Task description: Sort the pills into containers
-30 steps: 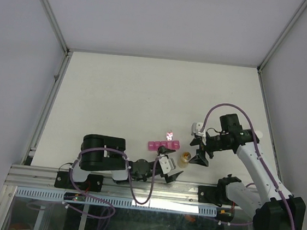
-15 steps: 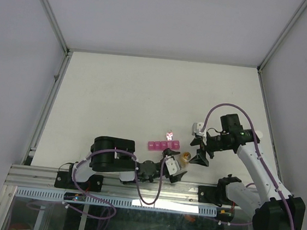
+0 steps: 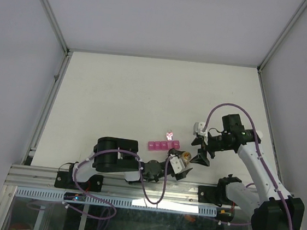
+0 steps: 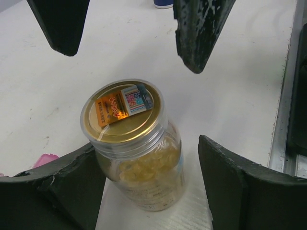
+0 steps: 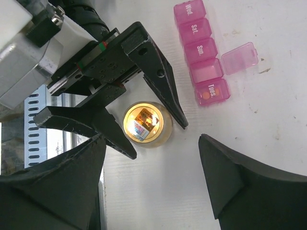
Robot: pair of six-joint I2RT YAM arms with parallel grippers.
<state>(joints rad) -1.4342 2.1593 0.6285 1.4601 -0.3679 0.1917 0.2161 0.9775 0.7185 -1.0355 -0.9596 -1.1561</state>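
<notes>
Right wrist view: left gripper point(image 3: 179, 164) has advanced to straddle the amber pill bottle point(image 5: 146, 124), jaws narrowing (grip not yet made). Right gripper point(image 3: 198, 152) hovers wide open above it. Bottle pickup is judged imminent.

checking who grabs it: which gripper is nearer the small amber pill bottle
Left. The left gripper straddles the small amber pill bottle; the right gripper hangs open just beyond it, not touching.

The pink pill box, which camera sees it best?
The right wrist camera: the pill box is close, its day names readable, one lid open. The top camera shows it only as a tiny pink strip; the left wrist camera catches just a pink sliver.
</notes>
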